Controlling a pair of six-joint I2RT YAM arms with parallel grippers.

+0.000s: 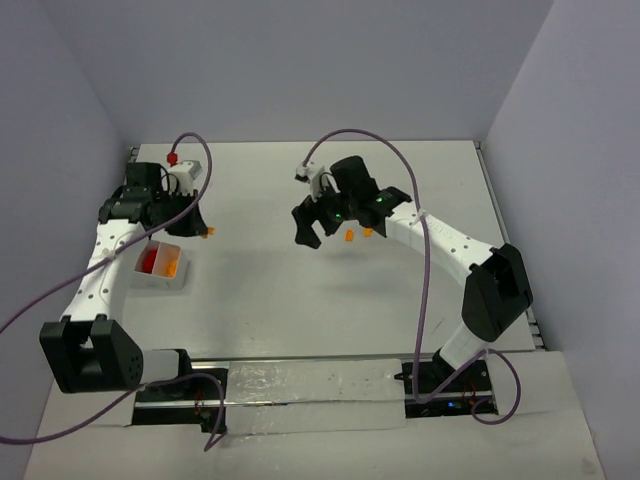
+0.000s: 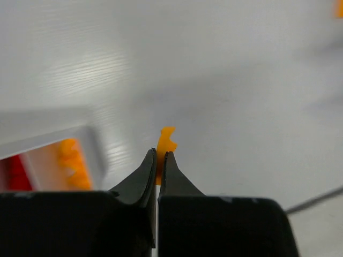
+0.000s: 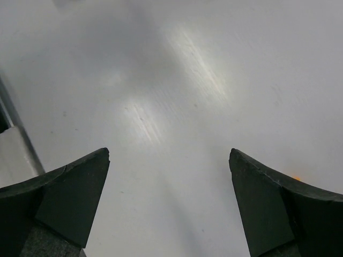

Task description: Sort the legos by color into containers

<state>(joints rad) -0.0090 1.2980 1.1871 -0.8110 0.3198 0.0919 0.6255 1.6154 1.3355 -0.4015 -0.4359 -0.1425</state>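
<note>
My left gripper (image 2: 159, 152) is shut on a small orange lego (image 2: 166, 139), which sticks out past the tips. It hovers just right of the white container tray (image 1: 138, 277). The tray holds red legos (image 1: 150, 262) and orange legos (image 1: 170, 266) in separate compartments. In the left wrist view the tray wall (image 2: 95, 155) is at the left, with orange pieces (image 2: 72, 163) inside. My right gripper (image 1: 312, 232) stands open over bare table in the middle, nothing between its fingers (image 3: 80, 182). Two orange legos (image 1: 349, 237) (image 1: 368, 232) lie on the table just to its right.
The table is white, with walls at the back and both sides. A purple cable (image 1: 425, 270) runs along the right arm. Another cable loops over the left arm (image 1: 195, 145). A further orange piece (image 2: 338, 8) shows at the top right of the left wrist view.
</note>
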